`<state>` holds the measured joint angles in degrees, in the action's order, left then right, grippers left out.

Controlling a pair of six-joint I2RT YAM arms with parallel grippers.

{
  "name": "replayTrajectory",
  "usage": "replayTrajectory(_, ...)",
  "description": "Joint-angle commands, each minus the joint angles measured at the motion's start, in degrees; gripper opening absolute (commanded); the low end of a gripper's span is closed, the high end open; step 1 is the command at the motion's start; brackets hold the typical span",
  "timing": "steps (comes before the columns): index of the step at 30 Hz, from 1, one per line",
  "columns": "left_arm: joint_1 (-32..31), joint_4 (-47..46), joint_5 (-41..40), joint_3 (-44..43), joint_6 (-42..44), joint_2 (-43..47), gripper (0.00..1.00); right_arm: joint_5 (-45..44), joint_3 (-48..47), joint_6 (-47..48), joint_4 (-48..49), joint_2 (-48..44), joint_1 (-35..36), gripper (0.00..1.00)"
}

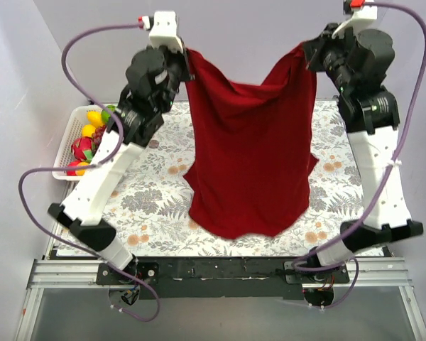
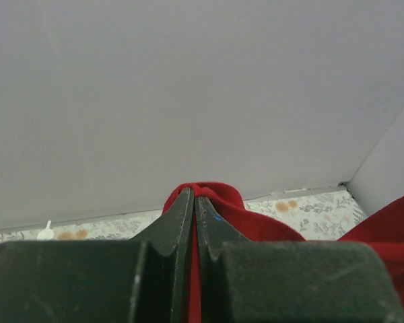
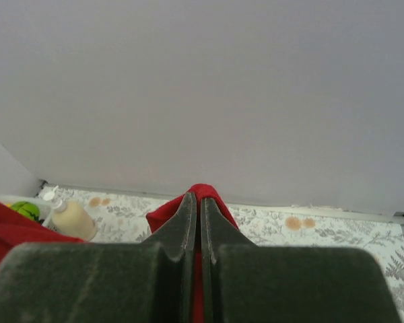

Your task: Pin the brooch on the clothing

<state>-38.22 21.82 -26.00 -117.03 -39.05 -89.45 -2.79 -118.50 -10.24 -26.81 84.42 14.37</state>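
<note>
Top external view: a dark red T-shirt (image 1: 252, 156) hangs like a curtain between two robot arms over a floral-patterned counter (image 1: 156, 206). The left jaws pinch one upper corner of the shirt and the right jaws pinch the other. Both wrist views show each pair of dark fingers pressed tightly together, with a fold of red fabric (image 2: 215, 198) bulging out at the tips (image 3: 203, 195). The cloth is plain and soft. It sags in the middle along the top edge and falls in loose folds, and whether its lower hem touches the counter cannot be told. No brooch shows on the side facing the camera. A tiny white object (image 2: 46, 233) sits at the counter's far edge in the left wrist view, too small to identify. Judging from this, the shirt is only held up for display, and the pinning itself is not visibly done.
</note>
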Motion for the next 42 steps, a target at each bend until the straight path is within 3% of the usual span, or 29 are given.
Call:
replayTrajectory(1, 4.38, 3.30, 2.88, -15.04, -2.18, -3.96, 0.00, 0.58, -14.21, 0.05, 1.83, 1.71, -1.89, 0.01)
replayTrajectory(3, 4.38, 5.06, 3.76, -21.80, -1.82, -7.05, 0.00, 1.12, -12.48, -1.09, 4.56, -0.13, -2.15, 0.01)
replayTrajectory(5, 4.38, 4.55, 4.29, -22.36, -1.73, -5.49, 0.00, 1.47, -9.31, -1.36, 8.94, -3.89, -2.15, 0.01)
replayTrajectory(13, 4.38, -0.12, 5.43, -6.04, -3.58, 9.19, 0.00, 2.35, 1.58, -3.12, 10.99, -14.36, -2.15, 0.01)
replayTrajectory(23, 4.29, 2.08, 7.28, 1.37, -6.74, 18.52, 0.00, 4.19, 7.93, -4.17, 8.53, -23.60, -2.15, 0.01)
replayTrajectory(33, 4.38, 1.56, 2.54, 3.29, -4.11, 14.57, 0.00, 3.05, 11.62, -2.68, 9.23, -23.25, -2.16, 0.01)
replayTrajectory(42, 5.52, -2.05, -1.95, 6.20, -2.34, 6.67, 0.00, -0.73, 11.37, -1.54, 7.22, -15.35, -2.16, 0.01)
